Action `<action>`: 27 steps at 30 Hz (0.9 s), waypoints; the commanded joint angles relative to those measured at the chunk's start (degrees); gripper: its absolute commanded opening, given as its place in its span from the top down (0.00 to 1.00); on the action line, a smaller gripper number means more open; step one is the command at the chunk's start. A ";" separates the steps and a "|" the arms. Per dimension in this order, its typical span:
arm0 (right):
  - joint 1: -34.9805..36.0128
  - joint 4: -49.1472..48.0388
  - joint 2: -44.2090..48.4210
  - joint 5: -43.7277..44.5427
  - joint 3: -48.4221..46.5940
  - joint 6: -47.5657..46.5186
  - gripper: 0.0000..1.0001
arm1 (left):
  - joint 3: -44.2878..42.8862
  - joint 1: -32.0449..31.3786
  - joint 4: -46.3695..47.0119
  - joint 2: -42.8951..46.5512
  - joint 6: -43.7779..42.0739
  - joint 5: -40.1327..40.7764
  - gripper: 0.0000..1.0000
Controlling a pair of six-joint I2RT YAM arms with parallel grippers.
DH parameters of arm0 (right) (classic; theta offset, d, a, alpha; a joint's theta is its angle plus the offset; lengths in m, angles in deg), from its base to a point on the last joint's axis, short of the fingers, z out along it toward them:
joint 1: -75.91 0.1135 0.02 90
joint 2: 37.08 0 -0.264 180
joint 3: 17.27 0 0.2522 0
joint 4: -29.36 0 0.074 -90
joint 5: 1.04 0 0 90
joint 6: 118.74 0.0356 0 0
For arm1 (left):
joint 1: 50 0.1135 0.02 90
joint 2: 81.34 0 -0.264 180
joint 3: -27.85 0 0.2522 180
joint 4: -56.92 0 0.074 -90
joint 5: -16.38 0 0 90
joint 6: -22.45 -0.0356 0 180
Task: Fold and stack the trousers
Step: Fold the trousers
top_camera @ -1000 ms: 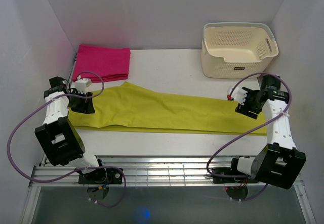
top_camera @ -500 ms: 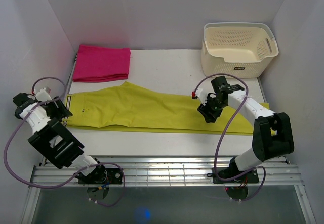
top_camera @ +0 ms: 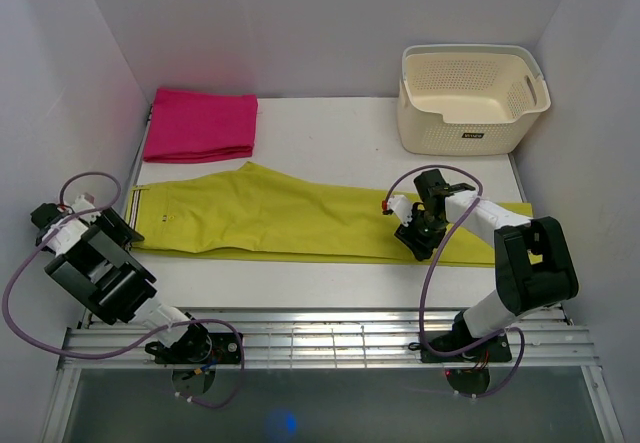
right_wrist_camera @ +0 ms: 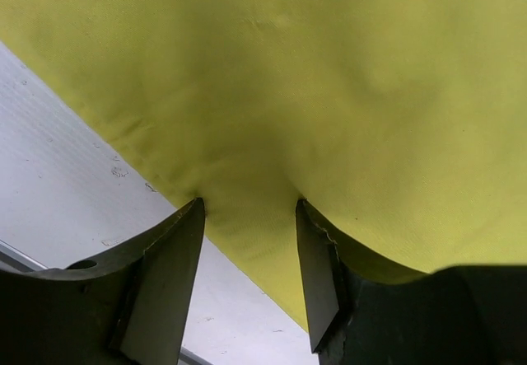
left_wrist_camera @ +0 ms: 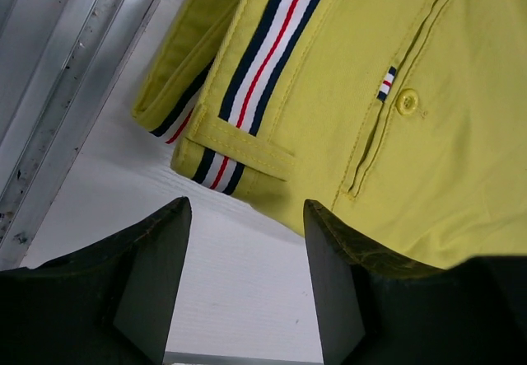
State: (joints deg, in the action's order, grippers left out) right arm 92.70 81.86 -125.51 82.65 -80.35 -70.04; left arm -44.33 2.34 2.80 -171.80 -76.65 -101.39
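The yellow-green trousers (top_camera: 290,218) lie flat and lengthwise across the table, waistband to the left and leg ends to the right. My left gripper (top_camera: 108,226) is open and empty, low over the bare table just left of the waistband. In the left wrist view (left_wrist_camera: 247,208) the navy, white and red striped waistband (left_wrist_camera: 263,52) and a buttoned pocket (left_wrist_camera: 406,101) lie just ahead. My right gripper (top_camera: 415,235) is open and pressed down on the trouser leg near its front edge. The right wrist view (right_wrist_camera: 249,204) shows both fingers touching the fabric (right_wrist_camera: 329,68).
A folded magenta-pink cloth (top_camera: 200,123) lies at the back left. A cream perforated basket (top_camera: 465,128) stands at the back right. A metal rail (left_wrist_camera: 66,93) runs along the table's left edge, and a slatted metal rack (top_camera: 330,338) lies along the front.
My left gripper has drawn back left off the waistband end. My right gripper has moved left from the leg ends to mid-leg and come down onto the fabric.
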 commanded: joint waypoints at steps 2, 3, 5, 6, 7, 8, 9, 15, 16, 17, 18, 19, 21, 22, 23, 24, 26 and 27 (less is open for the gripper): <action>-0.19 -2.97 -1.31 4.19 2.56 -1.06 0.46 | 1.37 -0.04 5.72 -0.86 3.47 -0.71 0.36; -0.19 -3.14 -1.31 4.46 2.74 -1.15 0.46 | 1.55 -0.04 6.51 -1.04 3.74 -0.97 0.38; -0.10 -3.49 -1.49 5.69 3.35 -1.68 0.46 | 1.46 -0.04 8.45 -1.91 4.44 -1.23 0.47; -0.18 -3.93 -1.66 6.04 3.53 -1.85 0.46 | 1.11 -0.04 8.80 -2.18 4.53 -1.41 0.51; -0.19 -4.11 -1.93 6.39 3.79 -2.20 0.46 | 0.93 -0.04 9.42 -2.44 4.45 -1.32 0.55; -0.19 -4.20 -2.02 8.05 4.23 -2.38 0.46 | 0.67 0.05 9.60 -2.71 4.45 -0.89 0.63; -0.19 -4.46 -2.02 8.41 4.41 -2.56 0.46 | 0.15 -0.04 9.77 -2.80 4.18 -0.01 0.66; -0.27 -5.26 -2.28 10.79 5.72 -3.17 0.48 | 0.14 0.05 11.35 0.97 -0.82 3.07 1.00; -0.27 -5.34 -2.28 11.22 5.99 -3.43 0.48 | 0.92 -0.04 12.66 2.55 -1.44 3.94 1.00; -0.27 -5.34 -2.19 11.49 6.16 -3.70 0.48 | 1.54 -0.04 13.37 3.43 -3.10 4.39 1.00; -0.27 -5.34 -2.28 11.84 6.60 -3.88 0.48 | 2.24 -0.04 14.33 4.14 -3.90 4.83 1.00; -0.27 -5.43 -2.02 12.36 6.95 -4.49 0.49 | 3.64 -0.04 16.17 5.02 -4.51 5.70 1.00; -0.54 -5.52 -1.76 12.89 7.48 -5.10 0.49 | 4.79 -0.04 17.50 4.94 -6.71 6.76 1.00; -0.62 -5.52 -1.58 13.16 7.83 -5.72 0.50 | 5.32 -0.04 19.16 4.50 -7.50 7.63 1.00; -0.89 -5.34 -1.49 13.51 8.01 -5.98 0.50 | 6.11 -0.04 19.70 3.19 -8.38 9.56 1.00; -0.89 -5.26 -1.23 13.69 8.19 -6.25 0.50 | 6.29 -0.04 20.05 2.31 -10.21 10.45 1.00; -0.98 -4.99 -0.70 13.95 8.45 -7.13 0.50 | 5.86 -0.04 19.36 -0.23 -12.07 11.94 0.91; -0.98 -4.30 -0.35 13.60 8.45 -7.48 0.50 | 5.68 -0.04 18.05 -0.51 -13.38 11.69 0.86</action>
State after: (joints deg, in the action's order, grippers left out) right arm 93.25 78.58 -122.53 84.31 -76.81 -71.89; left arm -38.07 1.44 15.39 -170.90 -83.54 -96.86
